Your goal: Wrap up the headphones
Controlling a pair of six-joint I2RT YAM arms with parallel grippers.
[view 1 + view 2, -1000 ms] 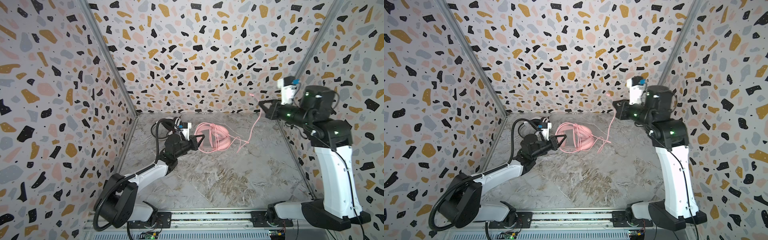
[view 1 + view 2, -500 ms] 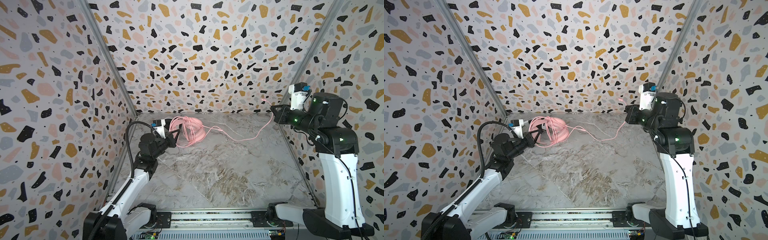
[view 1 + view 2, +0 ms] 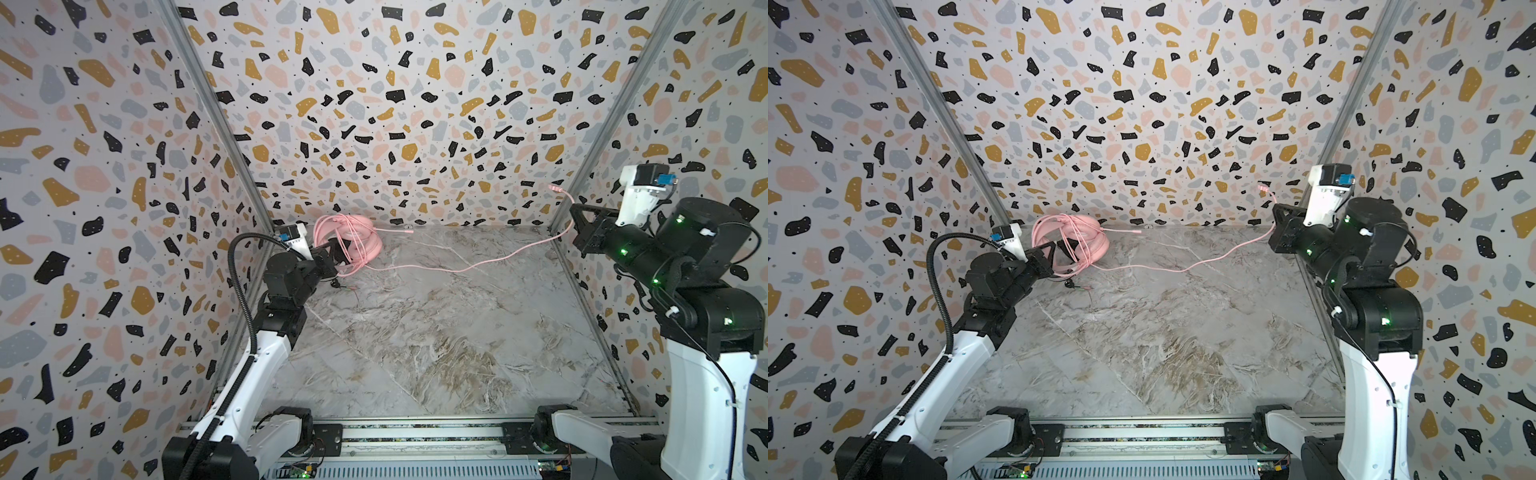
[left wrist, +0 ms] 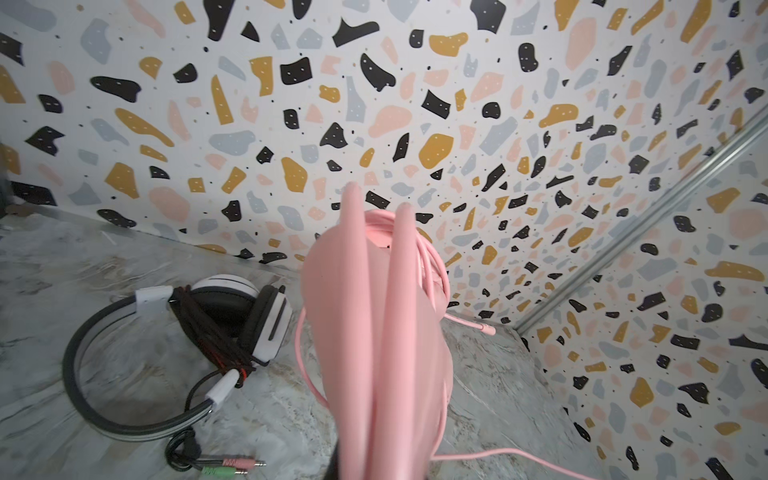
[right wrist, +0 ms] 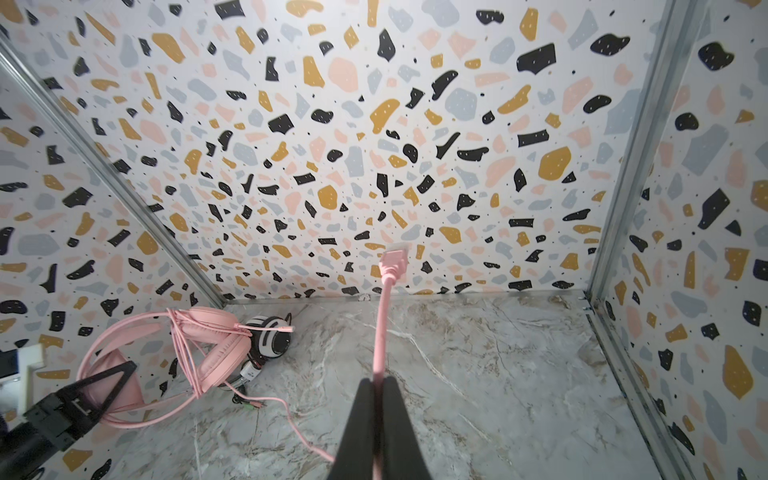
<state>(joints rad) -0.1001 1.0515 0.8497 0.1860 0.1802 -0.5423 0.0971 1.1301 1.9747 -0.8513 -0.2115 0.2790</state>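
arms have swung apart; left gripper (image 3: 1054, 249) clamps the pink headset (image 3: 361, 241), right gripper (image 5: 376, 380) pinches its cable (image 3: 478, 266), white-and-black headset (image 4: 232, 303) just beside.

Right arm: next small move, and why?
Probably swing the right gripper over the pink headset to lay another loop: it grips the pink cable near its plug, a long run lies unwrapped, and the left gripper holds the headset.
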